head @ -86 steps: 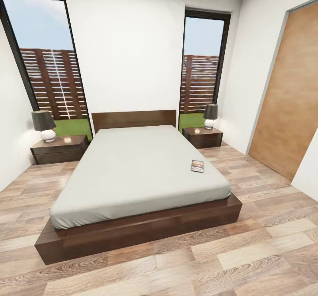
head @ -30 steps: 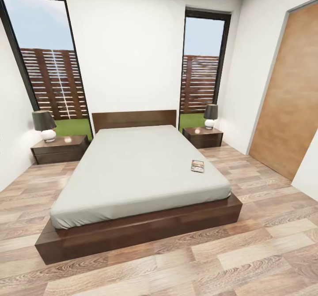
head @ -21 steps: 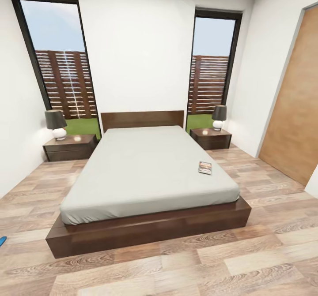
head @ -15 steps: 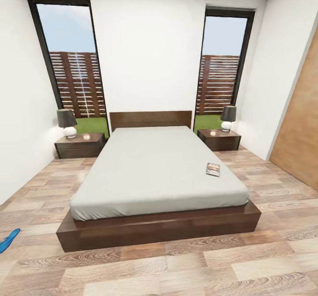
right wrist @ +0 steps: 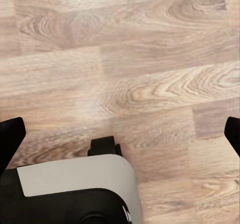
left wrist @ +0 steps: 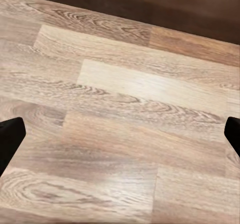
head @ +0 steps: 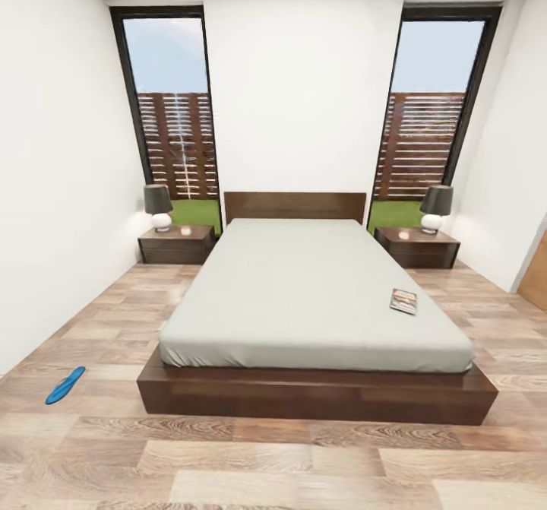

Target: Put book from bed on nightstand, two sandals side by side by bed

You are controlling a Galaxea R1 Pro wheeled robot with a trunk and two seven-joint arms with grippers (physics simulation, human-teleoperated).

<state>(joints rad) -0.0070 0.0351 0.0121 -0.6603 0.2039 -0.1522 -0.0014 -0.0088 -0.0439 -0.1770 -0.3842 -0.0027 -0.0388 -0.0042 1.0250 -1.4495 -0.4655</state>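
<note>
your left pincer [left wrist: 120,134] hangs over bare wood floor [left wrist: 125,83], its two dark fingertips [left wrist: 10,139] spread wide to the edges of the left wrist view with nothing between them, so it is released. your right pincer [right wrist: 120,134] is the same, fingertips [right wrist: 10,136] far apart and gripping nothing, above floor planks and the grey-topped black base [right wrist: 75,189] of your robot with a small black wheel at its edge. in the head view, the plank floor [head: 273,464] runs up to the foot of the bed [head: 315,392], a low dark-brown frame under a plain light-grey mattress. one blue sandal [head: 64,385] lies flat on the floor well off the bed's left side, near the left wall and apart from the frame. the book [head: 404,301] lies flat on the mattress near its right edge, closer to the foot than to the headboard. farther back, a dark nightstand [head: 176,244] stands at the left of the headboard with a dark-shaded lamp [head: 158,206] on it, and a matching nightstand [head: 418,248] stands at the right with its own lamp [head: 435,207]. behind them, two tall dark-framed windows [head: 169,107] show a slatted brown fence and grass, with white wall between. a strip of wooden door [head: 535,278] shows at the far right edge.
</note>
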